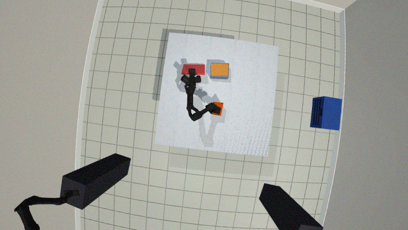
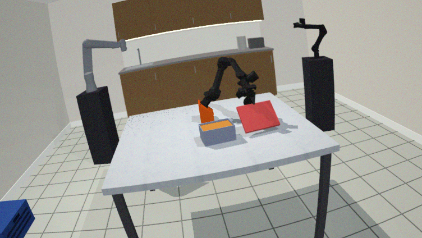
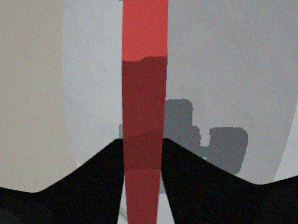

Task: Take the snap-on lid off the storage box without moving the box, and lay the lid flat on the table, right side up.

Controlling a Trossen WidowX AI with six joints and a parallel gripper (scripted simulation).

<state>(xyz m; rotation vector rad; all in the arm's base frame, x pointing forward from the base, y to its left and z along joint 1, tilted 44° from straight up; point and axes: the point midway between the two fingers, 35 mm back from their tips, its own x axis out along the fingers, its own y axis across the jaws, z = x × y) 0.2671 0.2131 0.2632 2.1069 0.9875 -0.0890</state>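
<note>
The red lid (image 1: 198, 68) (image 2: 257, 117) (image 3: 145, 30) is off the box and steeply tilted, its broad face towards the exterior camera. Its lower edge is low over the table (image 1: 248, 85) (image 2: 162, 156), with shadow beneath; whether it touches is unclear. My gripper (image 1: 191, 74) (image 2: 250, 102) (image 3: 141, 146) is shut on the lid's upper edge, which runs between both fingers in the wrist view. The grey-blue storage box (image 1: 219, 77) (image 2: 220, 136) stands upright and open beside the lid, orange showing inside. The lid's far face is hidden in the exterior view.
My arm's base stands at an orange bracket (image 1: 221, 105) (image 2: 206, 117) on the table, behind the box in the exterior view. A blue crate (image 1: 331, 113) (image 2: 14, 217) is off the table. Other arms stand on dark pedestals (image 1: 97, 179) (image 2: 318, 91) away from the table.
</note>
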